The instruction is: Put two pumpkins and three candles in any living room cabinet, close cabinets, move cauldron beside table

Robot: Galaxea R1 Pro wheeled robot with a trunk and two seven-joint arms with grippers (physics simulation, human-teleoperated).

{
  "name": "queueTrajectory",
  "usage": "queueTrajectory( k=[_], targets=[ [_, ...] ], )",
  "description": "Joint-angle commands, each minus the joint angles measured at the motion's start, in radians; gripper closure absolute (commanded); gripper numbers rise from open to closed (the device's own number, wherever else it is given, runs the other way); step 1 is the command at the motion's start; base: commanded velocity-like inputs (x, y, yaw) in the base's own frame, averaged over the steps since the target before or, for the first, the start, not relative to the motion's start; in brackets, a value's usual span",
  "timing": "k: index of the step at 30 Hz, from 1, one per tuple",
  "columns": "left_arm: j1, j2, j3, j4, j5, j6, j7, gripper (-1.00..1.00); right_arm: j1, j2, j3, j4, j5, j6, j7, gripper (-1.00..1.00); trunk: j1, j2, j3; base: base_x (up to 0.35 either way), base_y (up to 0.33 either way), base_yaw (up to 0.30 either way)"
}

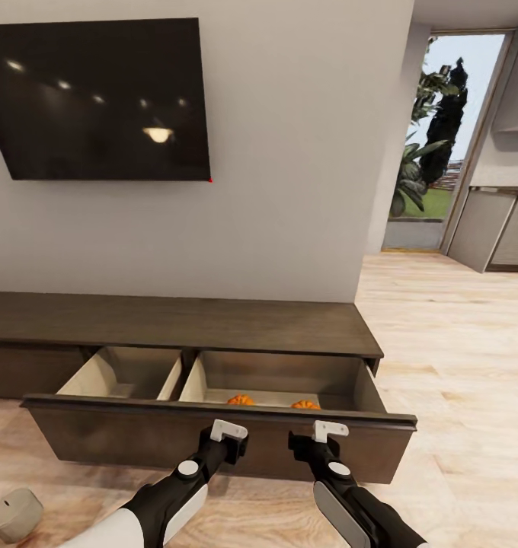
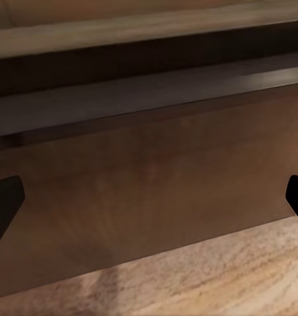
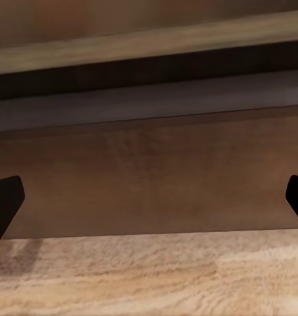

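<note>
1. You face the long dark wood cabinet (image 1: 213,323) against the grey wall; its wide drawer (image 1: 213,441) is pulled out toward you, the pale inside split by a divider into a left and a right compartment.
2. The black TV (image 1: 99,99) hangs on the wall above the cabinet's left part.
3. Your left gripper (image 1: 227,440) and right gripper (image 1: 320,440) are side by side just in front of the drawer front, near its upper edge. In the wrist views each one's fingers are spread wide with nothing between them, only the drawer panel (image 2: 149,191) and plank floor (image 3: 149,276).
4. Two pumpkins (image 1: 241,399) (image 1: 305,405) lie in the right compartment, just beyond the grippers.
5. One candle (image 1: 15,515) stands upright on the floor, near left, well apart from your left gripper.
</note>
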Motion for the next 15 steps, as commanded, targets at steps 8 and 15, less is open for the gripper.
queueTrajectory(
  k=[8, 15],
  targets=[
    [-0.001, 0.000, -0.009, -0.001, 0.009, -0.005, 0.009, -1.00, -0.001, -0.001, 0.005, -0.002, -0.003, 0.004, -0.008, -1.00, 0.000, 0.000, -0.001, 0.000, 0.000, 0.000],
    [-0.001, 0.001, -0.008, -0.001, 0.009, -0.005, 0.009, -1.00, -0.001, -0.001, 0.005, -0.002, -0.004, 0.004, -0.008, -1.00, 0.002, -0.002, -0.024, 0.000, 0.000, 0.000]
  ],
)
